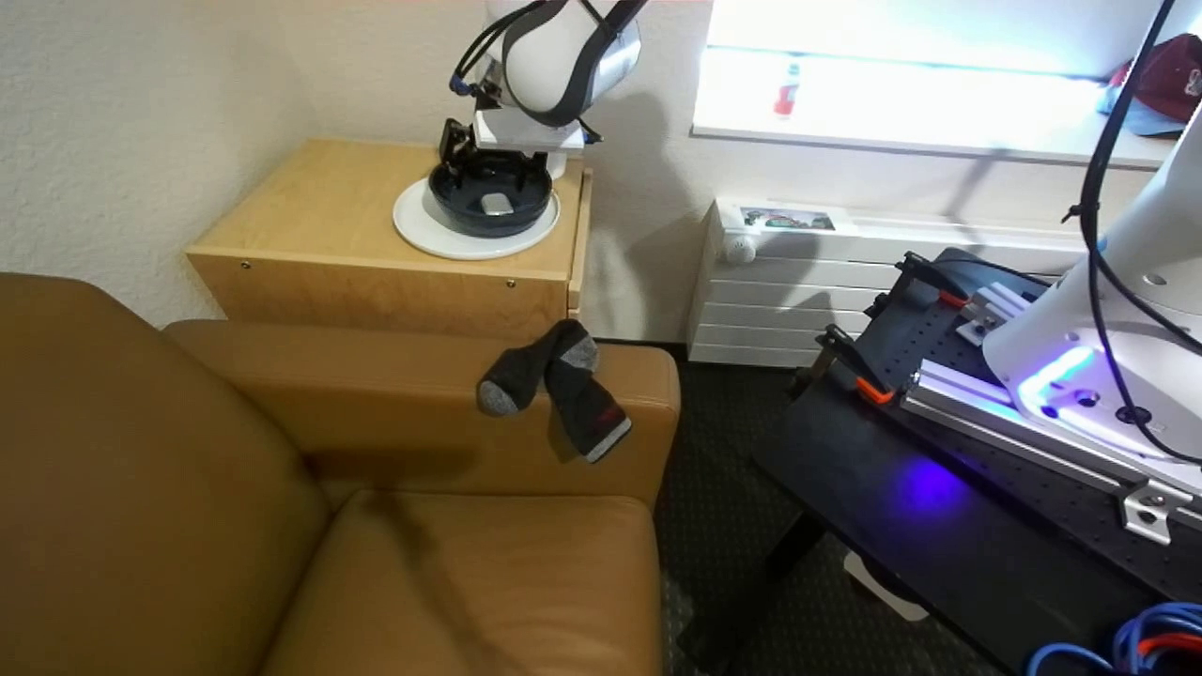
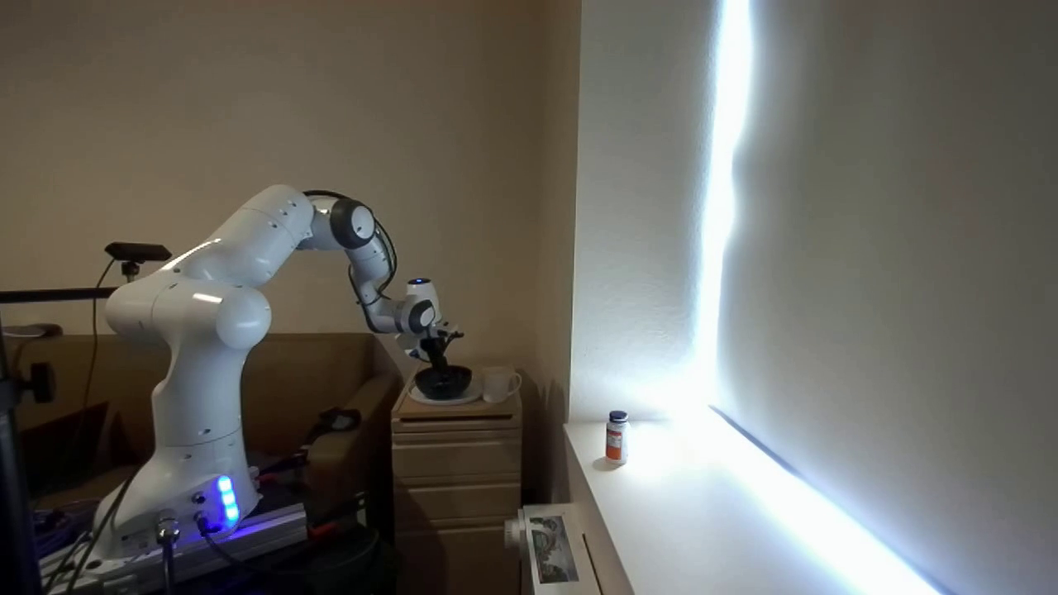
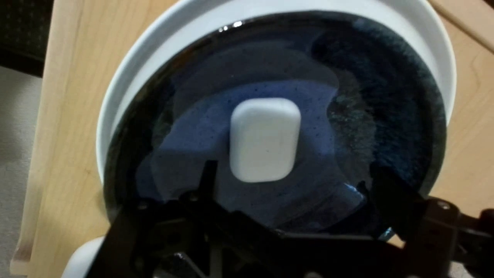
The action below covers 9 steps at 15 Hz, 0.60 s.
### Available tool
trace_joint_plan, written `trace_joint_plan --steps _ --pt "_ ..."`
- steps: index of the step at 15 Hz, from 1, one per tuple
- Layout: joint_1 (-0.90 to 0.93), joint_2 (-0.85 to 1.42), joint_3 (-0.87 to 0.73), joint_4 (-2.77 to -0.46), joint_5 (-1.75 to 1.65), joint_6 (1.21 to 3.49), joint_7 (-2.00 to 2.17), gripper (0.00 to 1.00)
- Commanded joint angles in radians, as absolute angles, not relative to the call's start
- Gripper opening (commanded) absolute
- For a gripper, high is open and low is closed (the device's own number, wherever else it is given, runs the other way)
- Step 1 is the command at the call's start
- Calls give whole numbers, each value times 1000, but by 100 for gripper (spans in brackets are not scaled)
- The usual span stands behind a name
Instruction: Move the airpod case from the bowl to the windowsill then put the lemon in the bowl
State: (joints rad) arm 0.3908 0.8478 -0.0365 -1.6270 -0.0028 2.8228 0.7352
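Note:
The airpod case (image 3: 265, 139) is a white rounded block lying in the dark blue-black bowl (image 3: 401, 112). In an exterior view the case (image 1: 497, 204) shows inside the bowl (image 1: 488, 223). In another exterior view the bowl (image 2: 444, 385) hides the case. My gripper (image 3: 293, 172) is open and empty over the bowl, pointing down. In the wrist view its fingers stand apart, with the case between and ahead of them, not touching. The gripper also shows in both exterior views (image 1: 498, 167) (image 2: 438, 355). The windowsill (image 1: 892, 113) (image 2: 678, 512) is a white ledge below the window. The lemon is out of view.
The bowl stands on a white plate (image 1: 418, 225) on a wooden cabinet (image 1: 310, 207). A white cup (image 2: 496, 384) stands beside it. A small bottle (image 2: 617, 438) stands on the windowsill, and a red cap (image 1: 1164, 80) lies there. Dark socks (image 1: 563, 376) lie on the sofa arm.

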Motion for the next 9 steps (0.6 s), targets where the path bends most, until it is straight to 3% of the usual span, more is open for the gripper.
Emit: trace_joint_plan --steps 1,9 --pt "398 851 -42 -1623 27 2823 714 100" --pt "395 947 -53 -1530 33 2756 719 100"
